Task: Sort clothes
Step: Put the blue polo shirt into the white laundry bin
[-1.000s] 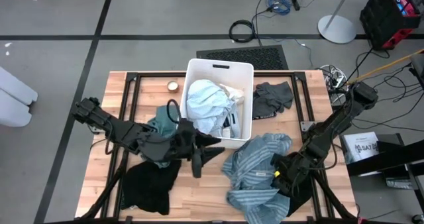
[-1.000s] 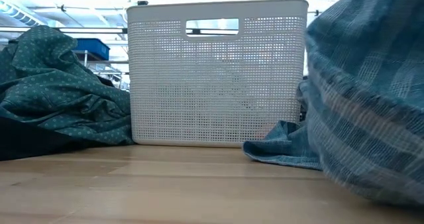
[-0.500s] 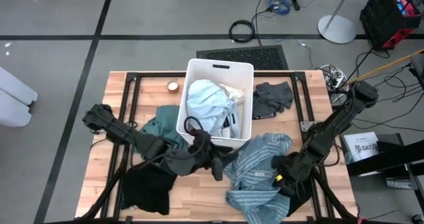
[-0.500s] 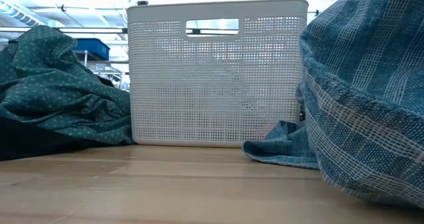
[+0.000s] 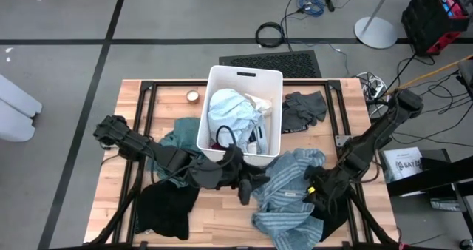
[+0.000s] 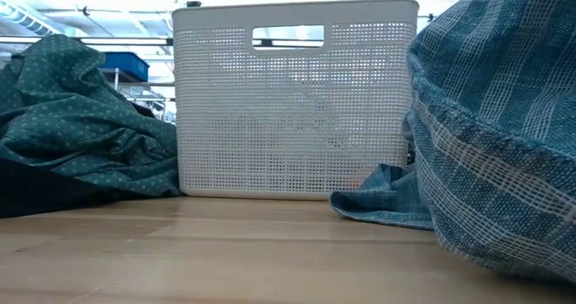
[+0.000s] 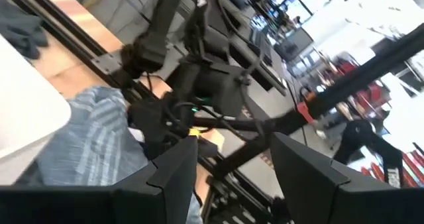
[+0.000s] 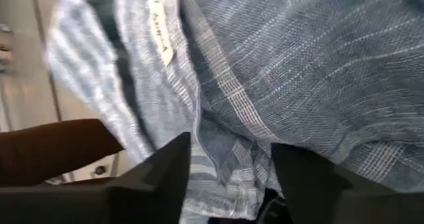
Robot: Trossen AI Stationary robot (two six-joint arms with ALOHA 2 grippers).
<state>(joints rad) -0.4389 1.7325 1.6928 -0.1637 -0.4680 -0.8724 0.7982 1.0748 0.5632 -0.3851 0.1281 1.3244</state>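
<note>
The blue-and-white striped woven shirt point(image 5: 284, 194) lies crumpled on the wooden slatted table point(image 5: 222, 217), in front of the white perforated plastic bin point(image 5: 275, 143) and toward the right, its long axis running from the bin's front right corner down to the table's near edge. A teal dotted garment point(image 5: 177, 140) sits to the left of the bin, a black garment point(image 5: 166, 205) lies in front of it near the front left corner, and a dark grey garment point(image 5: 303, 109) rests to the right of the bin; white and light blue pieces point(image 5: 230, 113) fill the bin. The left gripper point(image 5: 244, 187) hangs over the shirt's left edge with its two dark fingers point(image 7: 175, 174) spread apart and nothing between them. The right gripper point(image 5: 314, 198) is pressed down on the shirt's right side, its fingers point(image 8: 165, 174) parted with striped cloth showing in the gap; whether the cloth is pinched cannot be told. A small white sewn-in label point(image 8: 161, 35) on the shirt carries printing too blurred to read. In the low view the shirt is cut off at the right edge and neither gripper shows.
</note>
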